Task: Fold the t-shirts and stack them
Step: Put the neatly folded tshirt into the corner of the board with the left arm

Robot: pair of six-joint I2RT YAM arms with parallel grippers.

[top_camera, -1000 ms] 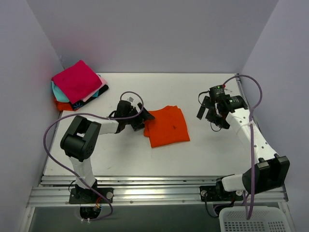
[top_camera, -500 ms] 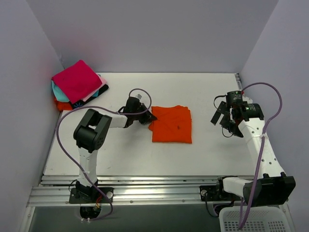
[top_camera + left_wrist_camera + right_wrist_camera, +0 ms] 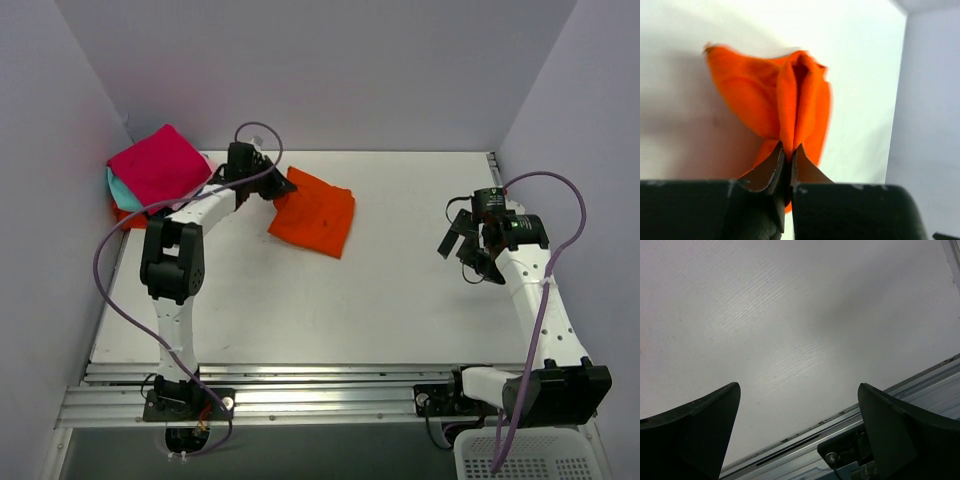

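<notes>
Top view: the shirt (image 3: 315,222), folded small, lay mid-table half a second ago. It now sits toward 11 o'clock on the table (image 3: 400,300). The left claw (image 3: 272,190) has swung it that way and is clamped on its left edge. The stack (image 3: 158,170) waits at 10 o'clock in the far corner, just beyond the claw. I judge that folding is done for this piece and it is being carried to the stack, with placing left to do. The shirt is nearly square, with its slightly longer axis running about 10 to 4 o'clock. Its gripped edge faces 10 o'clock, toward the stack. The right claw (image 3: 462,240) hangs at 3 o'clock, well apart, where it was half a second ago.

Left wrist view: the fingers are pinched tight on orange cloth. The folds bunch up from the pinch toward 12 o'clock, with one flap spreading to 10 o'clock. The cloth is blurred, so I cannot tell whether it drags or is clear of the table.

Right wrist view: the fingers stand wide apart, holding nothing, over bare table, with the rail (image 3: 935,385) at 4 o'clock.
</notes>
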